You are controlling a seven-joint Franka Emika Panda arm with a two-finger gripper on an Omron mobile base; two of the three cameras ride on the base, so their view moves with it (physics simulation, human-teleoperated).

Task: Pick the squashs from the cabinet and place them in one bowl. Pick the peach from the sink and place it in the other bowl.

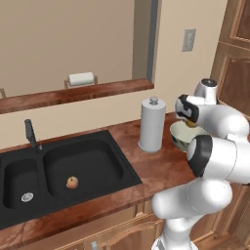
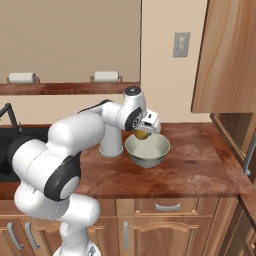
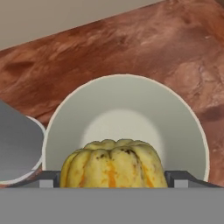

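Gripper (image 2: 143, 131) fingers clamp the ribbed yellow squash (image 3: 113, 162) across its width, poised over the pale bowl (image 2: 147, 150) on the counter (image 2: 200, 165). Best to lower it toward the middle before letting go, so it cannot bounce out onto the wood.

- The squash (image 3: 113, 163) between my fingers is bright yellow, ribbed, with orange streaks and small brown flecks.
- The bowl (image 3: 127, 109) under it is pale greenish-cream.
- The counter (image 3: 131, 43) is mottled reddish-brown.
- The sink (image 1: 58, 168) is matte black.
- The peach (image 1: 72, 182) is orange-yellow, blushed red.
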